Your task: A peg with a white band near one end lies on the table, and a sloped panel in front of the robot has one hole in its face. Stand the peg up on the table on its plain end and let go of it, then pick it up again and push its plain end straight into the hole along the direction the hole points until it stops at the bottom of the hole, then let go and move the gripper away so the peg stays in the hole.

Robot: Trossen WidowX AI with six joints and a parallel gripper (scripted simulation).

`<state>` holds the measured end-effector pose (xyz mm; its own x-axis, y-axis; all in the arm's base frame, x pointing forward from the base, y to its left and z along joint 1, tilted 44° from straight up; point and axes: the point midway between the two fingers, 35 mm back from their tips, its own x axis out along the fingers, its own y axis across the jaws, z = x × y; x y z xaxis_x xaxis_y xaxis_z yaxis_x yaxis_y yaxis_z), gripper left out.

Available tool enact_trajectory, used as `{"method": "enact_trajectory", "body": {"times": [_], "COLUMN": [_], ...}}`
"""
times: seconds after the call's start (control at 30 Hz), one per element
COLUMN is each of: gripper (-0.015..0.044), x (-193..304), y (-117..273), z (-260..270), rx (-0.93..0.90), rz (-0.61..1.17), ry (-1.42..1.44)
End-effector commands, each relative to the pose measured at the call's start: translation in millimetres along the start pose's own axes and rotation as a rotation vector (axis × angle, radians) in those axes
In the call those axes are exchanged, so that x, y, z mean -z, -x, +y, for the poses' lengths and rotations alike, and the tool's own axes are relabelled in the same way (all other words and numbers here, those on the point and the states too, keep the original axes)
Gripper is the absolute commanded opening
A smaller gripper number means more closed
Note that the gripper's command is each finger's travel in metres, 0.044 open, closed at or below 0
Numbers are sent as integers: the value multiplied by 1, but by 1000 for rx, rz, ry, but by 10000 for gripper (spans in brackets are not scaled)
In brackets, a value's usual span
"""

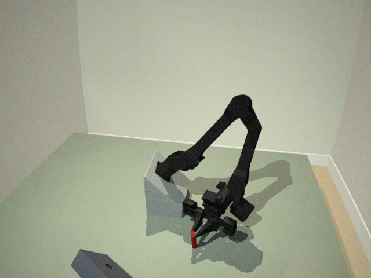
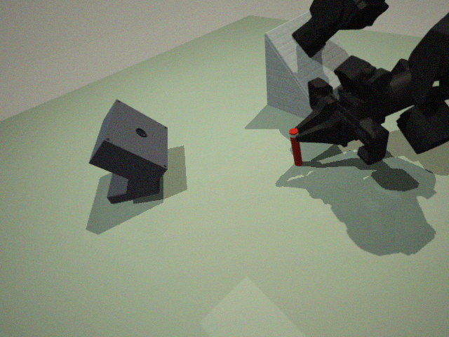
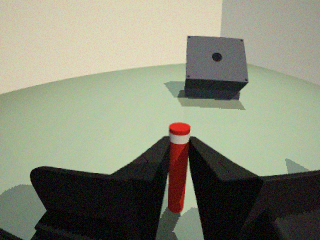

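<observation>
A red peg stands upright with its white band near the top end and its plain end down on the green table. My gripper is shut on the peg just below the band. The dark sloped panel with one round hole in its face stands apart from the peg, straight ahead in the wrist view.
A light grey wedge-shaped block stands close behind the gripper. A second dark arm link rests over it. The arm's base sits on the wedge-shaped block.
</observation>
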<state>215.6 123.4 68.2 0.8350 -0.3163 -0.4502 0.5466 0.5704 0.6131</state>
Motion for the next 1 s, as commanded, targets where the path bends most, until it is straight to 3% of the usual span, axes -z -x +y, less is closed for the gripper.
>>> {"method": "enact_trajectory", "body": {"times": [0.0, 0.97], "gripper": [51, 51], "x": [2, 4], "y": [1, 5], "z": [0, -1], "rx": [0, -5], "rz": [1, -29], "ry": [0, -5]}}
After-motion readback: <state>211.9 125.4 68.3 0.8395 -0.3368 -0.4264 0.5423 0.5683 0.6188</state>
